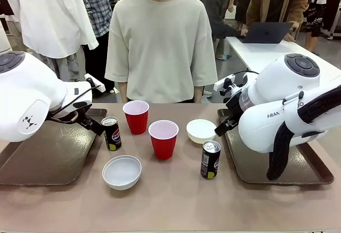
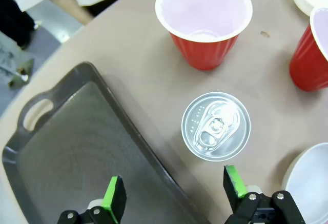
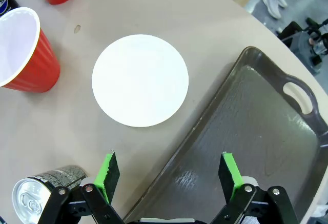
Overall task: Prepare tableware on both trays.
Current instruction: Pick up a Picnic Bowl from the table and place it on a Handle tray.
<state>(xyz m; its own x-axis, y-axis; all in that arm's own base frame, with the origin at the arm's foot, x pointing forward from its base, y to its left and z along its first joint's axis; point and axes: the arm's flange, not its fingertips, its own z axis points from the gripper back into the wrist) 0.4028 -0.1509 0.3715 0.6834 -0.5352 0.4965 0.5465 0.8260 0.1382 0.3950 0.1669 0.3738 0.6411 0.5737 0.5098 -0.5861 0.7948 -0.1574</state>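
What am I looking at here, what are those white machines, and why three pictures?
Two white robot arms share a table with a standing person. The wide picture looks across the table from between the arms; the other two come from a camera on each wrist, looking along the green-padded fingers. The left tool is open near a Pepsi can, the right tool open near a white bowl; neither holds anything. Also on the table: two red cups, another bowl and another can, between two brown trays.
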